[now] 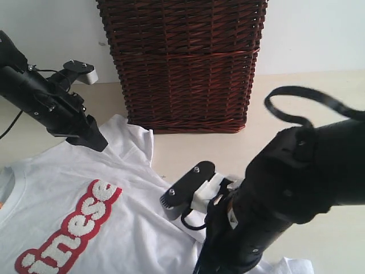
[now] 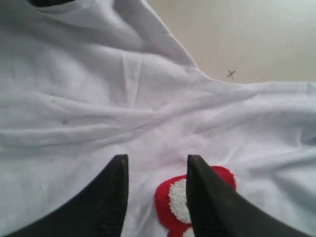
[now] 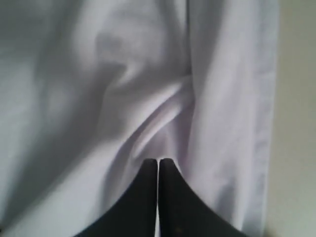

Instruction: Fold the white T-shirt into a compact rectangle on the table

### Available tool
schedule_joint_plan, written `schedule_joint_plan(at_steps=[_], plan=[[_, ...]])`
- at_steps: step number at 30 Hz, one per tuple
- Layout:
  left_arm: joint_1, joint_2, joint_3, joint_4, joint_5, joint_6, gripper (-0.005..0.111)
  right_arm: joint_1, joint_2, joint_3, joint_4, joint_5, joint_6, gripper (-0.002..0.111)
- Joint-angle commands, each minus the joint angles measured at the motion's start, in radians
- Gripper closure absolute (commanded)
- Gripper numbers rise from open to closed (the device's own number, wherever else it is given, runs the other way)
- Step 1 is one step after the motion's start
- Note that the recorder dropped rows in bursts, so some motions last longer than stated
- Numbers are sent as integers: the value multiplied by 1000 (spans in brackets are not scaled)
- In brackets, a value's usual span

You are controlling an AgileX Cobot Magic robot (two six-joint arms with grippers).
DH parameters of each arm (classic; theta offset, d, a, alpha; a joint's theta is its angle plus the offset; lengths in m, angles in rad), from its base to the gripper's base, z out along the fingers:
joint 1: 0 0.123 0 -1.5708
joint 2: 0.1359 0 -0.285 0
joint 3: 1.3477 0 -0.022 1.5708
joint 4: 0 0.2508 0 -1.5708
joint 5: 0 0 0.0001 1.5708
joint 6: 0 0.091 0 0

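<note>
Left gripper (image 2: 158, 159) sits over the sleeve, jaws apart, guessing it's lining up a grab. White T-shirt (image 1: 137, 211) is spread print-up on the table's (image 1: 194, 149) near-left part. Right gripper (image 3: 158, 161) is pinched tight on puckered cloth, probably to lift and fold.

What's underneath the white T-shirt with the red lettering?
The smooth pale beige tabletop shows beside the white cotton T-shirt, which lies on it. Anything else beneath the cloth is covered, and the bulky black right arm blocks the shirt's lower right part.
</note>
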Motion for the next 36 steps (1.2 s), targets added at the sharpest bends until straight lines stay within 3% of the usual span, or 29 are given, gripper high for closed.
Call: schedule_joint_plan(at_steps=[1,8,13,21,29,33,36], plan=[[0,-5,4,19,-24,-19,68,-5,131,-16,-19,-19,-30,108],[0,-32,4,19,-61,-22,68,-15,230,-83,-384,13,247,108],[0,-40,4,31,-100,-58,68,-102,237,-153,-584,123,395,108],[0,-38,4,184,-167,-227,68,-249,237,-182,-604,177,390,108],[0,-31,4,181,-167,-234,68,-259,230,-182,-577,315,359,108],[0,-31,4,181,-175,-243,68,-259,188,-171,-405,347,253,108],[0,-31,4,186,-180,-259,68,-261,166,-103,-425,354,284,108]])
